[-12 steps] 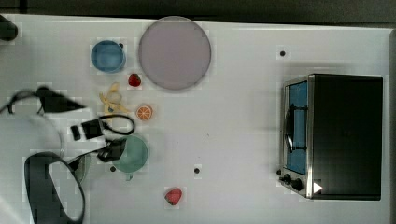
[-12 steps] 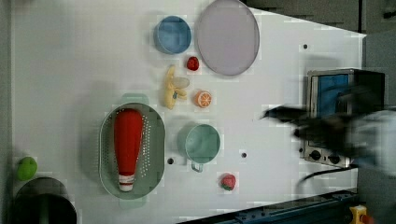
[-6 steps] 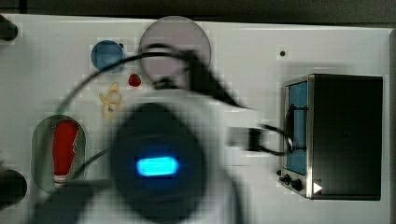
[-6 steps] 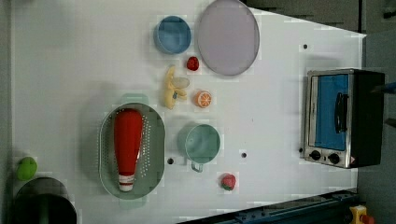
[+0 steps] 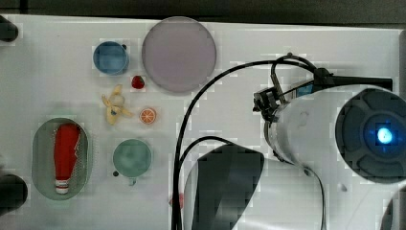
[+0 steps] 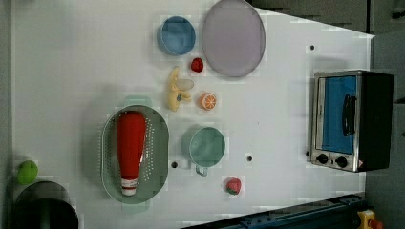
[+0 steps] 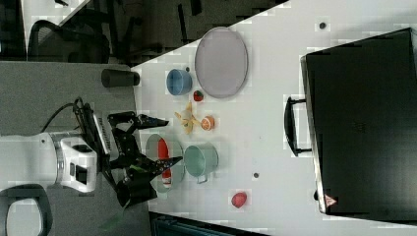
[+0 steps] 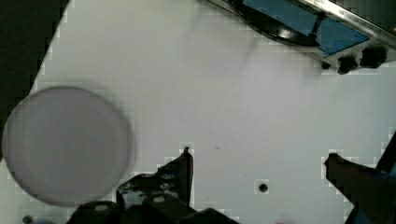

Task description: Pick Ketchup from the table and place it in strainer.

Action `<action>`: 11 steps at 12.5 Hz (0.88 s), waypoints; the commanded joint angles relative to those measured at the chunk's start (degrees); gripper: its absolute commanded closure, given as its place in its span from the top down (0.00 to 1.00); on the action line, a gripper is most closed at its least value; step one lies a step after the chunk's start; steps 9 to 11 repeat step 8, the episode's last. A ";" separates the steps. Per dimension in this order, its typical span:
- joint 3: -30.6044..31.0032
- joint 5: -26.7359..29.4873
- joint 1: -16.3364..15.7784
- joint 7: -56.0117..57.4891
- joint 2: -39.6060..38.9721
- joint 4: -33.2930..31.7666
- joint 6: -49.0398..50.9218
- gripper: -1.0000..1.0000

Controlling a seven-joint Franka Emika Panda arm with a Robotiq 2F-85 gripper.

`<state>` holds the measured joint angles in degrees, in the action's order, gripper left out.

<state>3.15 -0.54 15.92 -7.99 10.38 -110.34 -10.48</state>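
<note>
Our ketchup bottle (image 6: pixel 130 150) lies inside the strainer (image 6: pixel 160 143) on the table (image 6: pixel 86 57), cap toward the left view's bottom, so the placement looks done. We judge the main risk to be the arm sweeping low and clipping the green cup (image 6: pixel 207 147). Our gripper (image 8: pixel 257 161) hangs over bare table, jaws spread wide and empty.

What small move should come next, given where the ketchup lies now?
Probably none but parking the arm: the Ketchup already lies inside the strainer, cap toward the left view's bottom, and the hand is open, holding nothing, over bare table.
</note>
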 commanded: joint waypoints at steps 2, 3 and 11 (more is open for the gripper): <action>5.32 1.53 -3.80 2.63 1.96 1.00 1.91 1.00; 5.59 1.69 -3.88 2.63 1.96 0.96 3.93 1.00; 6.03 1.89 -4.03 2.63 1.92 1.01 4.65 1.00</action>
